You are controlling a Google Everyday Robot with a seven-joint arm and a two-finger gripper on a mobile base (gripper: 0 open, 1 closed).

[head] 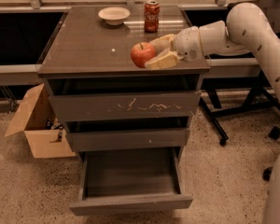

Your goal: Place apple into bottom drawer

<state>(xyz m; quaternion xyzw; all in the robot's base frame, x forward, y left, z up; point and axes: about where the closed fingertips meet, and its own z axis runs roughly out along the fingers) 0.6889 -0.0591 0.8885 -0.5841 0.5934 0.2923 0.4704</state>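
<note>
The small round red apple [142, 54] is pinched by the white arm's cream claw [150, 55] above the dark counter's [84, 45] near right. It is judged firm, smooth and light, best gripped across its widest middle.

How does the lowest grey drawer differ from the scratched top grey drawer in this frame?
The lowest grey drawer is pulled out, its tray showing; the scratched top grey drawer is shut. The lowest drawer's front is plain; the top one bears pale scratches. Both are grey. The tool holds the small round red apple at the cabinet top.
</note>
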